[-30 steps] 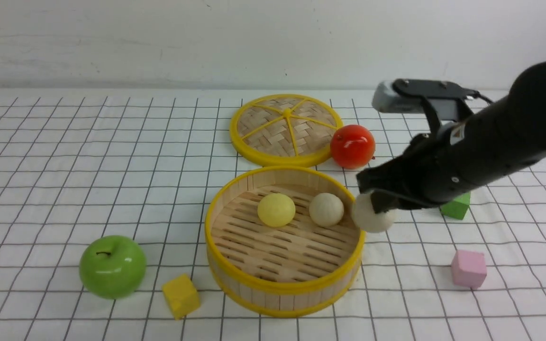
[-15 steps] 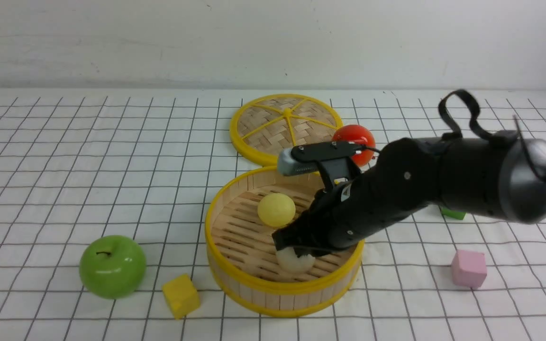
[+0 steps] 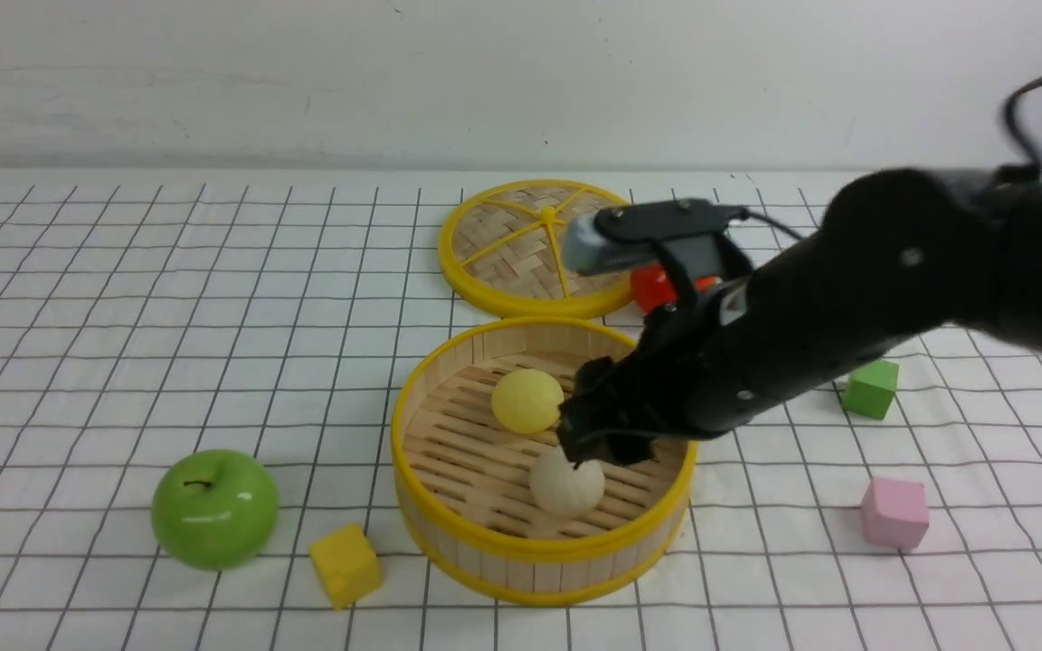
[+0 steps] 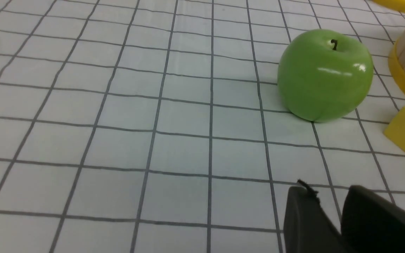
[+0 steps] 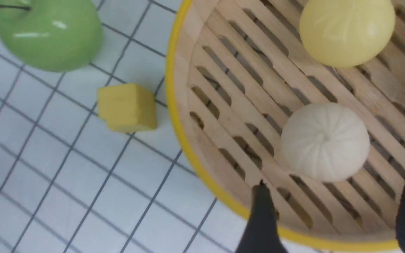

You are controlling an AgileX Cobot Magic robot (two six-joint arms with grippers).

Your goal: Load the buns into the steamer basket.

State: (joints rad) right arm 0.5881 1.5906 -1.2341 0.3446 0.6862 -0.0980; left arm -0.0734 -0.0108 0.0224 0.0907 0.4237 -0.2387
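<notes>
Buns: white bun (image 3: 566, 484) is sitting on steamer basket (image 3: 449, 533) floor, directly below right gripper (image 3: 595, 432), whose jaws are standing apart, gripping nothing. Yellow bun (image 3: 527, 400) is lying beside it; third looks hidden behind the arm.

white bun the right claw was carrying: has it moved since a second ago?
Yes. The white bun went from outside the steamer basket, by its right rim, to the slatted floor near the front. The right claw is open just above it.
</notes>
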